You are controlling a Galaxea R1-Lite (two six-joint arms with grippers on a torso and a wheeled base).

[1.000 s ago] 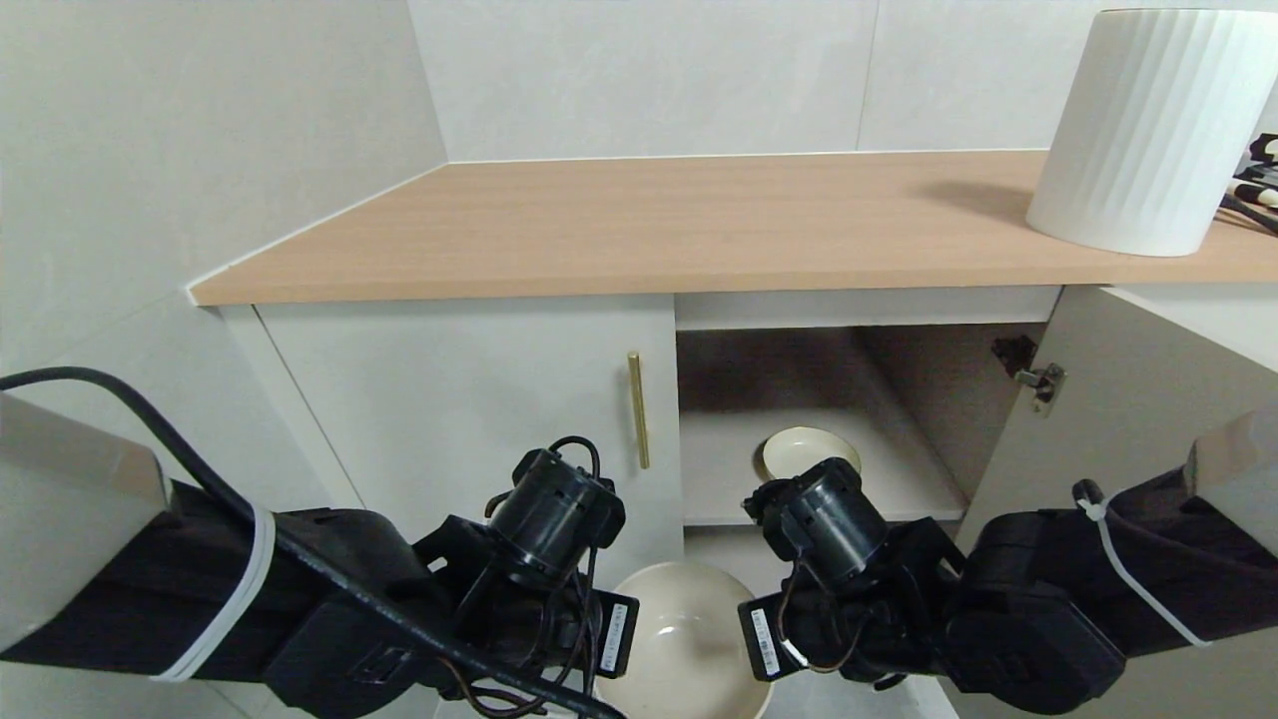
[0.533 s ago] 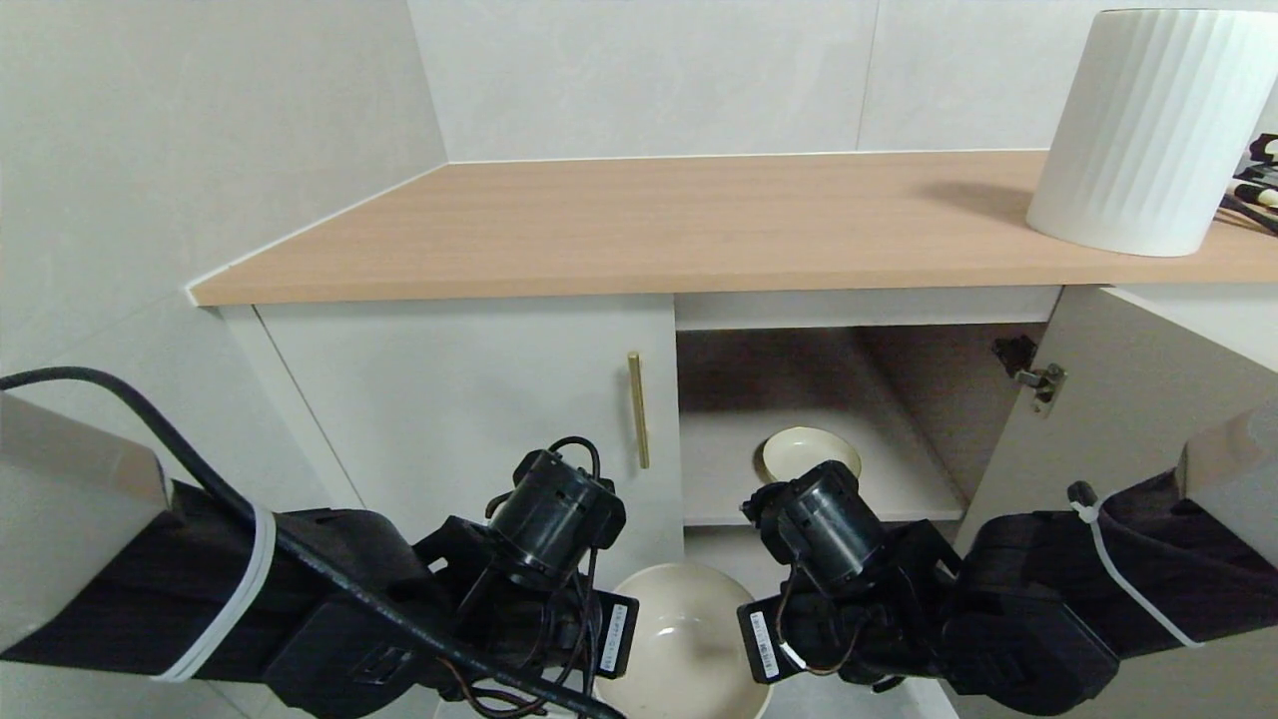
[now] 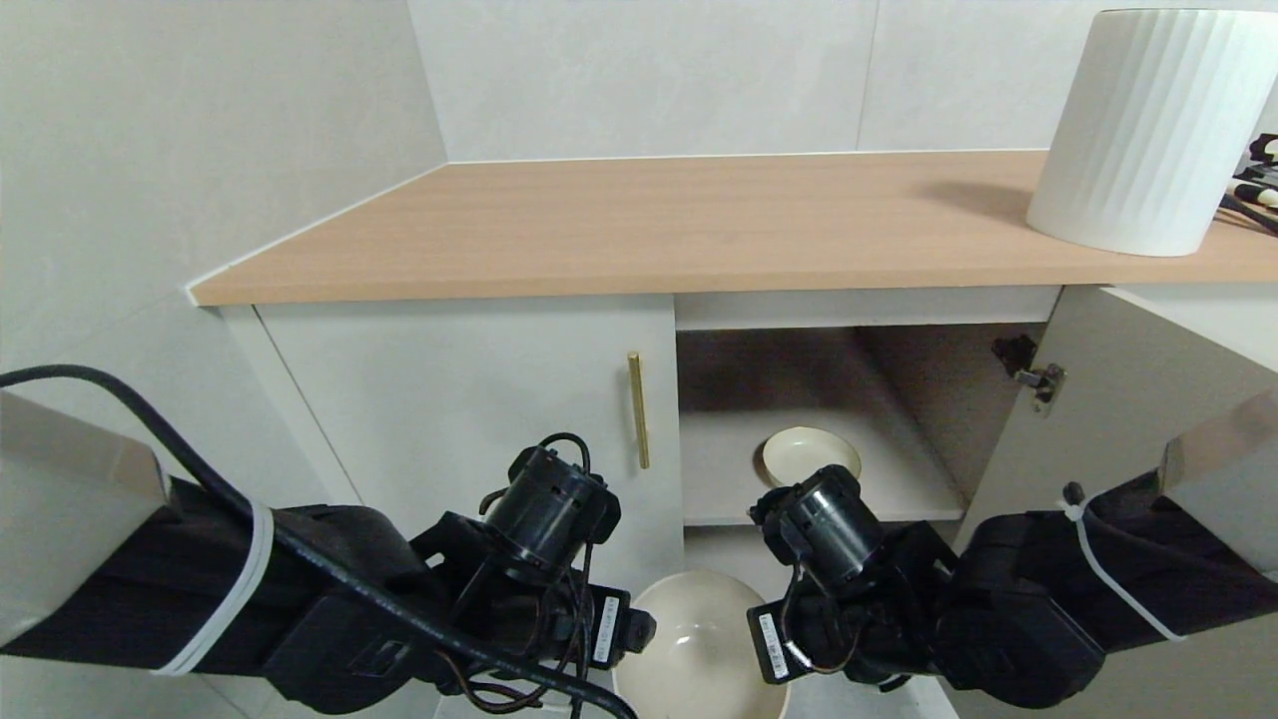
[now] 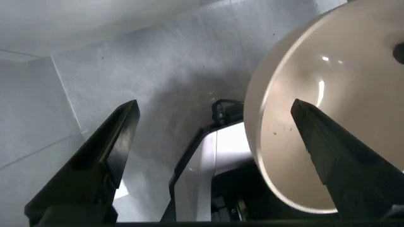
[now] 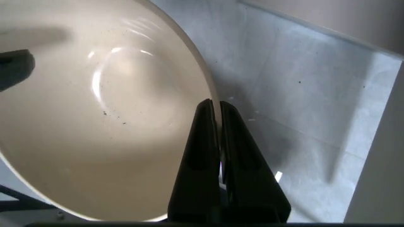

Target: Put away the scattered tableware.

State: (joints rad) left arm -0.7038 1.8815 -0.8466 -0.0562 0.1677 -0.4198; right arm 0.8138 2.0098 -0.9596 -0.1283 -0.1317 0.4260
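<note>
A large cream bowl [image 3: 699, 639] hangs low in front of the open cabinet, between my two wrists. My right gripper [image 5: 218, 110] is shut on its rim, one finger inside and one outside the bowl [image 5: 107, 126]. My left gripper [image 4: 214, 164] is open wide on the bowl's other side; the near rim of the bowl [image 4: 278, 120] lies between its fingers, and I cannot tell whether they touch it. A smaller cream dish [image 3: 811, 451] rests on the cabinet shelf [image 3: 719, 469].
The cabinet's right door [image 3: 1128, 399] stands open beside my right arm. The left door, with its brass handle [image 3: 639, 409], is closed. A white ribbed cylinder [image 3: 1148, 130] stands on the wooden counter [image 3: 649, 220]. Grey tiled floor lies below the bowl.
The bowl has shifted slightly lower and to the right with my right gripper. My left wrist has hardly moved.
</note>
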